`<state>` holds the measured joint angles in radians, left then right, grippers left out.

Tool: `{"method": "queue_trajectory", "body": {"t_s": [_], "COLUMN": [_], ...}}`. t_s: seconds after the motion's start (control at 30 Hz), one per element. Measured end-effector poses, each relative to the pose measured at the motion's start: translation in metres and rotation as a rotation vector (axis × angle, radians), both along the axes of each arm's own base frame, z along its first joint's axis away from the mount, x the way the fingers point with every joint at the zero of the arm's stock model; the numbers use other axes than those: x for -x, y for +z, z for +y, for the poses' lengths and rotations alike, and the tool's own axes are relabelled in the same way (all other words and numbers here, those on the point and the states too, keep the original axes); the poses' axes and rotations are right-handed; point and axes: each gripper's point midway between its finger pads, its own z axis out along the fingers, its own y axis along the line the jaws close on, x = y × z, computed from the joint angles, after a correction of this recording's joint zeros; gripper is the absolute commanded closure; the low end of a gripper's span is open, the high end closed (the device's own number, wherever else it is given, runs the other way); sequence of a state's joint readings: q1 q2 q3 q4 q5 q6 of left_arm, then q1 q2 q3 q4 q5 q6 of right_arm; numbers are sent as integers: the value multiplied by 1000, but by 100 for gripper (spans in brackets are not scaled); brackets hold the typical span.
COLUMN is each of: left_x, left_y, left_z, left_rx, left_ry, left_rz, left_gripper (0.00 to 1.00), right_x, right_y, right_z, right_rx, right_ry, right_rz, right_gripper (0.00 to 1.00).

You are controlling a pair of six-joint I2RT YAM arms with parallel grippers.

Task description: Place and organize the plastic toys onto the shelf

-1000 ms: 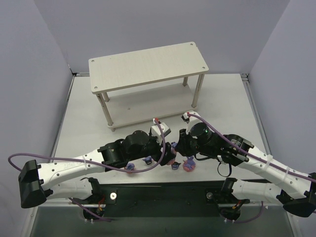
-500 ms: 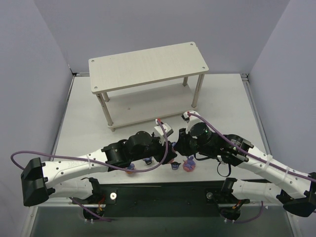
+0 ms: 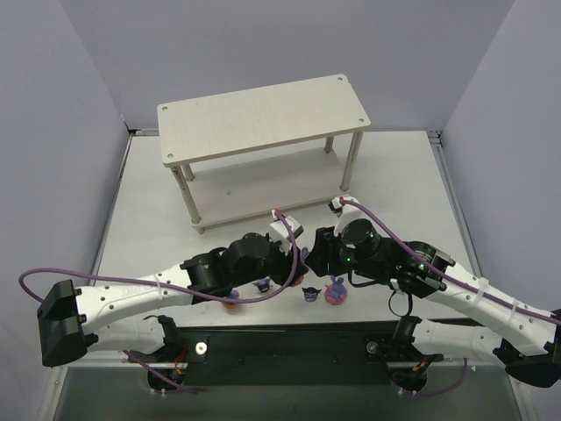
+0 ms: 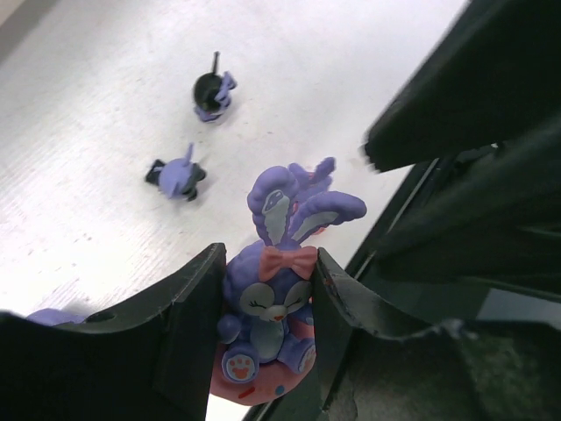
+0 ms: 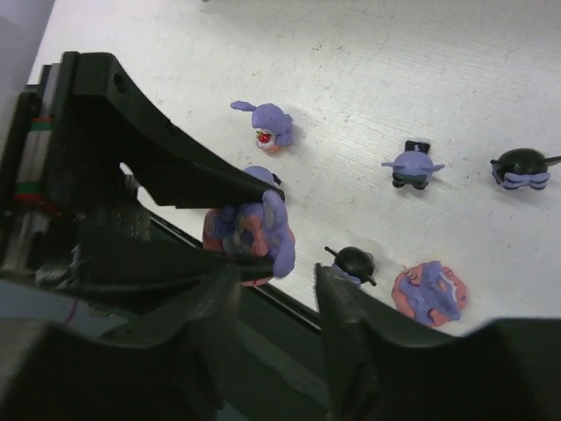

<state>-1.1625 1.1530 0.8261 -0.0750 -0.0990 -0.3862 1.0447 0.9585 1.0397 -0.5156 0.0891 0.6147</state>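
Holding: bunny (image 4: 267, 324) clamped upright at the body between the two fingers of the left gripper (image 4: 267, 276), ears up, pink base at the bottom.
Right gripper (image 5: 279, 294): jaws parted, nothing between them, tips just beside the same bunny.
Place: well above the near edge of the counter (image 3: 149, 202), well apart from the shelf (image 3: 263, 114); no toy seen on either board.
Loose toys: three dark pointed-ear figures (image 5: 412, 165) and two bunnies (image 5: 267, 123) scattered on the counter under and around the grippers.
Handling, as a judgement: likely light, hard and smooth plastic; apt to twist or pop out of a tight pinch; thin ears a poor hold.
Where to grip: across the round body or the base, flat sides against the pads, ears left free.
Placing: base down and level on a board, released gently to avoid tipping.
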Motion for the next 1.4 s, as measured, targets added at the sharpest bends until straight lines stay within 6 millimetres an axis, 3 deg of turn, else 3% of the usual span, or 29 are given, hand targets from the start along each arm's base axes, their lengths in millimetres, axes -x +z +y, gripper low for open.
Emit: {"method": "queue_trajectory", "body": {"t_s": [0.03, 0.2, 0.5, 0.73, 1.07, 1.4], "left_x": [-3, -10, -30, -64, -93, -104], "left_y": [-3, -14, -20, -6, 29, 28], "left_z": [3, 13, 40, 86, 145, 174], "left_rx": [-14, -53, -75, -8, 110, 120], "left_ry": [18, 79, 255, 464, 664, 764], "left_rz": [2, 5, 8, -5, -67, -86], "left_gripper": [100, 100, 100, 100, 100, 100], "right_x": [0, -2, -9, -10, -9, -9], "right_y": [2, 9, 22, 24, 29, 30], "right_z": [-1, -6, -24, -43, -56, -60], "right_rx": [-6, -26, -60, -85, -107, -110], "right_ry": [-4, -35, -132, -200, -234, -243], "right_rz": [-2, -24, -75, -104, -125, -134], "right_gripper": [44, 36, 29, 28, 28, 28]}}
